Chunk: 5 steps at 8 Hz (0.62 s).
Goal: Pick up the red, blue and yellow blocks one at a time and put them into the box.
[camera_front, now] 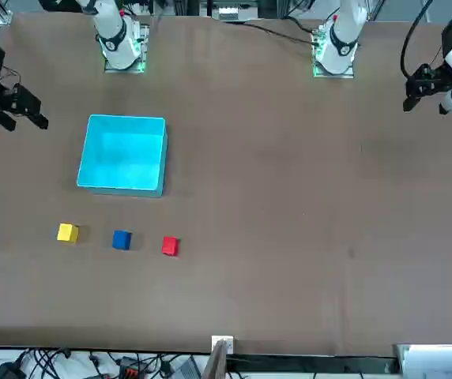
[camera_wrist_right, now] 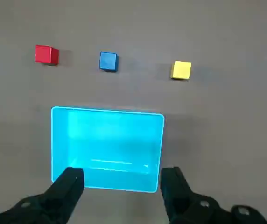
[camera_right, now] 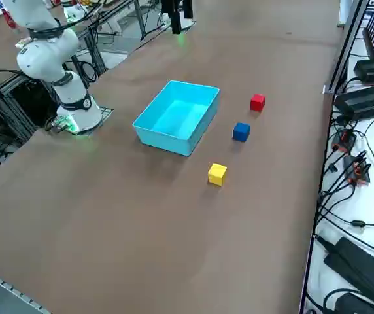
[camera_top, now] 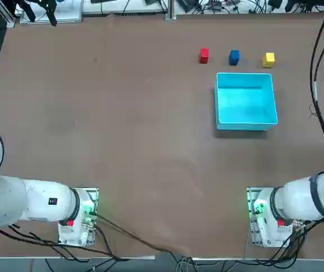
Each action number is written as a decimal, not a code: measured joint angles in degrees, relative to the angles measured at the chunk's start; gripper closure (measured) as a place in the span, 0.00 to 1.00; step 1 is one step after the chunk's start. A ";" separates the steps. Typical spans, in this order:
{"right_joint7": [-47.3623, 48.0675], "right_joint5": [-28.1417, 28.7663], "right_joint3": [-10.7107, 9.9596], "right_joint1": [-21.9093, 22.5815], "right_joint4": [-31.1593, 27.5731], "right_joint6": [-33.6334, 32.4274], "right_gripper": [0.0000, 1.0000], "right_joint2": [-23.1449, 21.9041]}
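Top view: you see the box [camera_top: 246, 100] right of centre; red block [camera_top: 204, 55], blue block [camera_top: 234, 57], yellow block [camera_top: 269, 59] in a row just above it.
Front view: box upper left; the three blocks in a row below it.
Right side view: blocks lie right of the box, apart from it.
Right wrist view: right gripper [camera_wrist_right: 122, 189] at frame bottom, fingers spread wide, holding nothing, with the box beyond them.

A wide brown bench ringed by cables and gear.

The bench [camera_top: 122, 141] has a plain, matte brown top under even light. Black cables [camera_right: 354, 176] and dark boxes [camera_right: 370, 98] crowd a pale shelf along its far edge, beyond the blocks. More cables [camera_front: 68, 365] hang there in the front view. Metal frames [camera_right: 17, 111] stand behind the robot's side.
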 joint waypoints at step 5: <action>-0.06 -0.44 0.62 0.48 -0.02 0.62 0.00 0.85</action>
